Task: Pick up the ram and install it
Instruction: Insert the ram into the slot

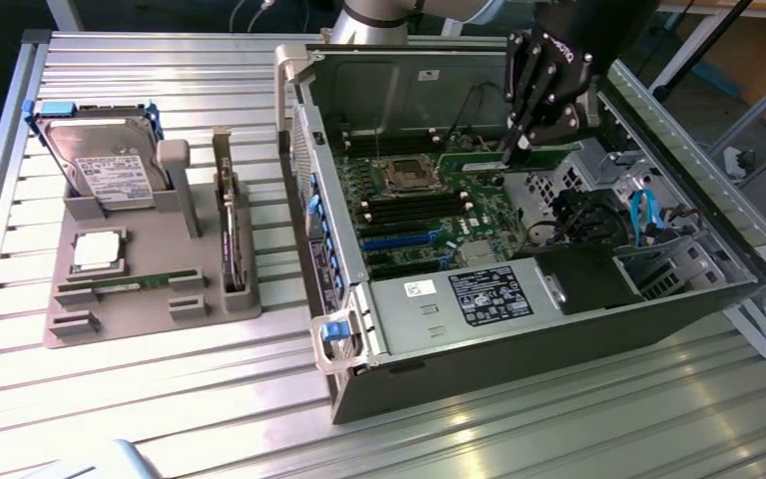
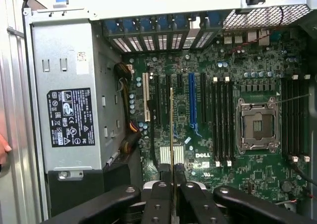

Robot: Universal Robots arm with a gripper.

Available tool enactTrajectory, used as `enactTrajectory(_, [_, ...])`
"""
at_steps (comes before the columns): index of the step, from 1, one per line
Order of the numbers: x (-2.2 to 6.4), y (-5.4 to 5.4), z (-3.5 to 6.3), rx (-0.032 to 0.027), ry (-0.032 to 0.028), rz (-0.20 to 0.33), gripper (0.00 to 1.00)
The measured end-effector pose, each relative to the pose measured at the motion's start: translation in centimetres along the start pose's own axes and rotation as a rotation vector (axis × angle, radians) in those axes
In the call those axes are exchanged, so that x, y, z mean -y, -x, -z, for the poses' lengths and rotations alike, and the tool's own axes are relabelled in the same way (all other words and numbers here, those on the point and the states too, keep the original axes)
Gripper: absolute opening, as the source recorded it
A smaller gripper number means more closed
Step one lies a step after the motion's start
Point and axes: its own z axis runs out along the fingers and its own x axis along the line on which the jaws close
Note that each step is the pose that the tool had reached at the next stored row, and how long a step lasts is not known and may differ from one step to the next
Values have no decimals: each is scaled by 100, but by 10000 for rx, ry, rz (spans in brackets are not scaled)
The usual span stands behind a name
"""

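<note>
The ram (image 1: 470, 158), a thin green stick, hangs inside the open computer case (image 1: 543, 319) above the motherboard (image 1: 423, 215). My black gripper (image 1: 514, 148) is shut on the middle of it. In the wrist view the ram (image 2: 172, 125) shows edge-on, clamped between my fingertips (image 2: 163, 177), with the gripper (image 2: 172, 173) over the expansion slots. The long black memory slots (image 2: 223, 120) lie beside the empty processor socket (image 2: 256, 125), apart from the stick. The stick touches no slot.
A grey holder tray (image 1: 131, 309) at the exterior view's left carries a hard drive (image 1: 104, 160), a square silver processor (image 1: 97, 251), another green stick (image 1: 128, 285) and an upright expansion card (image 1: 230, 235). The power supply (image 1: 490, 294) and blue cables (image 1: 642, 215) crowd the case.
</note>
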Motion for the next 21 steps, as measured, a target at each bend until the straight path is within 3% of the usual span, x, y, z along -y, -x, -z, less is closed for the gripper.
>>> enactTrajectory(7, [-4, 10, -218, 0, 0, 0, 13])
enactTrajectory(14, [-8, 31, -342, -3, 1, -2, 13])
enactTrajectory(18, [-13, 115, -431, 0, 0, -1, 13])
enactTrajectory(21, [-23, 259, -517, 0, 0, -1, 13])
